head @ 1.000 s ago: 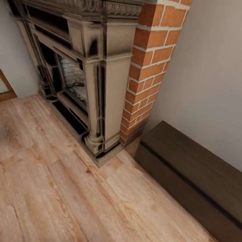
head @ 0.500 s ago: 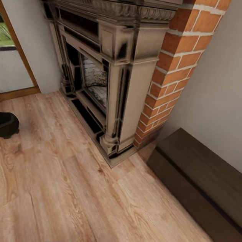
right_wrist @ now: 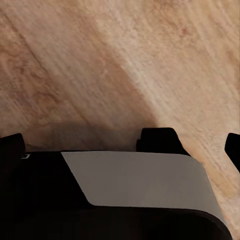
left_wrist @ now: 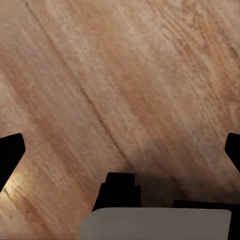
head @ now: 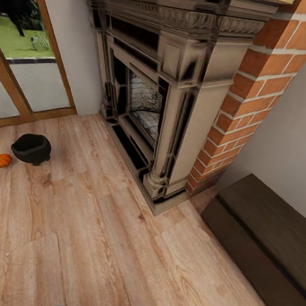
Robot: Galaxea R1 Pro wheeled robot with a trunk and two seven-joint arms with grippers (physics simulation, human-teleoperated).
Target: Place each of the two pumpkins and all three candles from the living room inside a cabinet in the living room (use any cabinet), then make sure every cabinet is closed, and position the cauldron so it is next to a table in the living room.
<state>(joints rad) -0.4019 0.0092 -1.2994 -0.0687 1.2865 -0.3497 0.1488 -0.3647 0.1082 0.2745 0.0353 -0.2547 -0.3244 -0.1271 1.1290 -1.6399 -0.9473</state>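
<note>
Beside the fireplace [head: 157, 90], the cauldron [head: 31, 148] and a pumpkin [head: 1, 160] sat on the floor [head: 108, 254], well apart from the closed cabinet [head: 263, 238]; both grippers [left_wrist: 120, 150] [right_wrist: 120, 145] were spread wide and empty, so the search seemingly continued, with a drive toward the pumpkin next.

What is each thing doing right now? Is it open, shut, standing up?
Cauldron: upright on the floor, nothing visible inside.
Pumpkin: on the floor beside the cauldron.
Cabinet: shut.
Left gripper: open, empty.
Right gripper: open, empty.
</note>
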